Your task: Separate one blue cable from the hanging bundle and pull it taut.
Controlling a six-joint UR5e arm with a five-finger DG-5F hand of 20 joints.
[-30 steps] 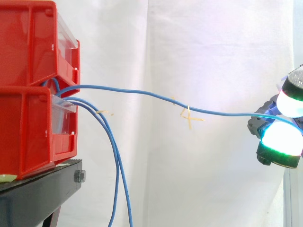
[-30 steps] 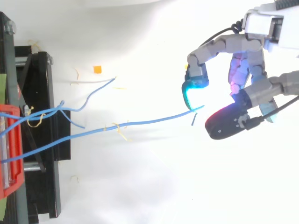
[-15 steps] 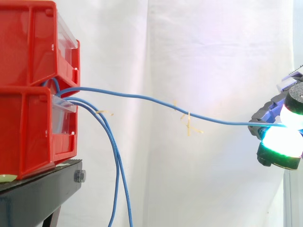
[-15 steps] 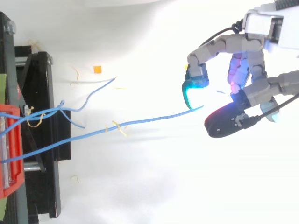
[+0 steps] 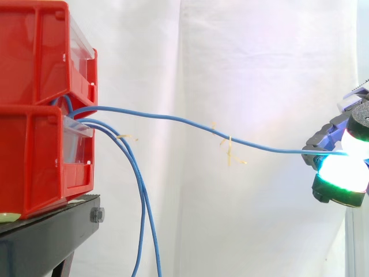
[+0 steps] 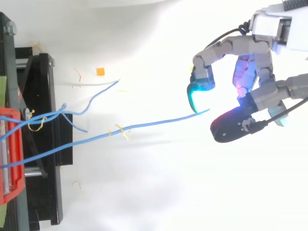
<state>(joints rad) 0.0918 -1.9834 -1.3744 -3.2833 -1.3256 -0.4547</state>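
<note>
One blue cable [image 5: 184, 122] runs from between the two stacked red bins [image 5: 34, 115] rightwards through the air, sagging slightly, to my hand [image 5: 340, 173] at the right edge. Its end lies between the glowing fingertips [image 5: 343, 171] there. From above, the same cable [image 6: 144, 126] ends beside the cyan fingertip [image 6: 195, 96], with the dark thumb pad [image 6: 230, 127] just past it; the fingers of the hand [image 6: 250, 72] are curled. Small yellow ties [image 5: 229, 151] cling to the cable. The other blue cables [image 5: 141, 202] hang down from the bins.
The bins sit on a black stand [image 5: 46, 231] at the left. Seen from above, loose cable ends [image 6: 91, 103] spread out beside the stand, and an orange scrap [image 6: 100, 71] and yellow bits lie on the white floor. A white curtain hangs behind.
Over the last second the held end of the cable dropped a little, and the upper fingertip turned from glowing white to dark. Since half a second ago almost nothing has moved.
</note>
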